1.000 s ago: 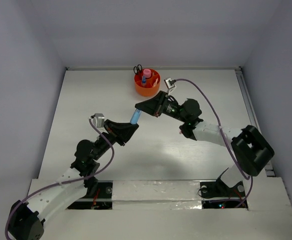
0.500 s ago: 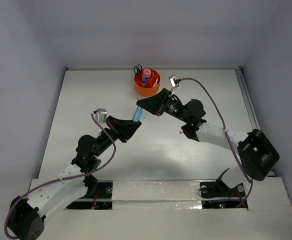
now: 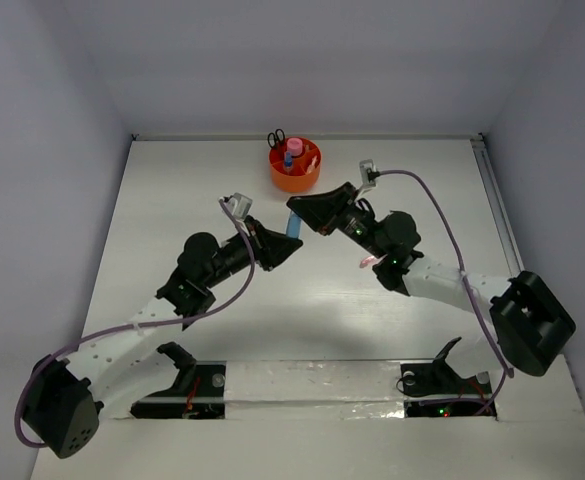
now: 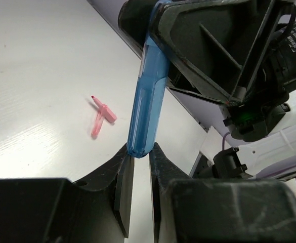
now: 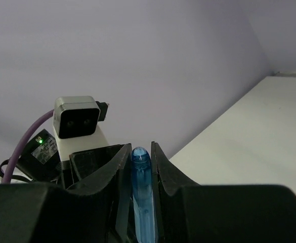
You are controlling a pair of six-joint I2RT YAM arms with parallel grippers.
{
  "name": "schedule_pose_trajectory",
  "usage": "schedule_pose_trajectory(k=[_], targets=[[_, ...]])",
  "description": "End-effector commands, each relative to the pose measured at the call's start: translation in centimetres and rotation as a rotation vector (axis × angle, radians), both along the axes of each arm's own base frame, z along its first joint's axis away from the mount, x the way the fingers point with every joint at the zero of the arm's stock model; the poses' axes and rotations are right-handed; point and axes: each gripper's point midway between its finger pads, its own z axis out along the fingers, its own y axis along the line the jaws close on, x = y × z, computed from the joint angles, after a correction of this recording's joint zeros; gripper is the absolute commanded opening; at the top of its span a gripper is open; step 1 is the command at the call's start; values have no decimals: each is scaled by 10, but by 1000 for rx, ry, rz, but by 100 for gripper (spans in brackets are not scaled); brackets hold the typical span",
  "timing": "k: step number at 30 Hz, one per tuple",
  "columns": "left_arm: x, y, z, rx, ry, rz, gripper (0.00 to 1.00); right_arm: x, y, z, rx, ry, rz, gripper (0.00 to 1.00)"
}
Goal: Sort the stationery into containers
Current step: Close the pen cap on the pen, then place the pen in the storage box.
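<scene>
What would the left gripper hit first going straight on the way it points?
The right gripper. The left gripper pinches one end of the pen; the right one holds the other end, straight ahead along it. The gap looks short, though depth is unclear.

Left claw [image 3: 295, 241], right claw [image 3: 293, 206]: clamped, tip-to-tip

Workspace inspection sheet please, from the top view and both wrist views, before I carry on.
Surface: white tabletop, no spills seen.
Job's things: translucent blue plastic pen off the table, held between both tools; round bright-orange plastic tub at the far edge, holding a pink-capped glue bottle and black-handled scissors; small pink plastic piece lying loose on the table.
Clutter: nothing seen.
Grippers: left tool shut on one end of the pen; right tool shut on its other end.
Cables: purple cables loop free off both wrists, clear of the tub.
Surroundings: plain pale walls on three sides.
</scene>
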Motion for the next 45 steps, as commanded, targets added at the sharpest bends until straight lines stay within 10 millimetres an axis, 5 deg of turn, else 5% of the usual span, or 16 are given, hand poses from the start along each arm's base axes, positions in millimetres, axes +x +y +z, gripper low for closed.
schedule_pose_trajectory(k=[1,5,7,11,14,18,23,28,33,37,45], targets=[[-2,30,180,-352,-467,123,0,-84,32,-121,-356,198,336,0],[3,29,165,-326,-425,139,0,-80,29,-107,-350,184,302,0],[13,28,139,-264,-353,168,2,-74,28,-100,-361,179,270,0],[14,36,88,-154,-254,207,54,-32,11,-61,-307,132,104,0],[11,48,51,-92,-190,251,72,5,-3,-30,-244,108,6,0],[-3,61,17,-50,-152,262,85,58,-24,-2,-182,90,-99,0],[-17,76,-7,-71,-143,285,99,135,-46,-7,-177,103,-256,0],[-11,79,-24,-42,-149,319,99,216,-71,-30,-215,128,-486,0],[-6,76,-35,-4,-192,314,99,278,-73,-58,-226,136,-625,0],[-6,76,-41,16,-201,314,99,312,-79,-72,-232,148,-714,0],[-7,74,-42,19,-201,300,99,342,-92,-85,-287,125,-848,0]])
